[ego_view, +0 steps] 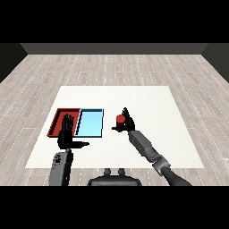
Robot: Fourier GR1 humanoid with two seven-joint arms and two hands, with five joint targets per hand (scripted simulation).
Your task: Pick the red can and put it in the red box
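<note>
A red can (120, 120) stands upright on the white table (147, 103), right of the light blue tray (90, 122). My right hand (129, 121) is at the can, fingers behind it and thumb reaching under its near side; the fingers look partly wrapped round it. The red tray (60, 117) lies at the left, next to the blue one. Over the red tray's near part my left hand (66, 133) is raised with straight fingers and thumb out to the right, holding nothing.
The two trays sit side by side on the table's left half. Apart from the red can, the table's right half and far part hold no objects. Grey wooden floor surrounds the table.
</note>
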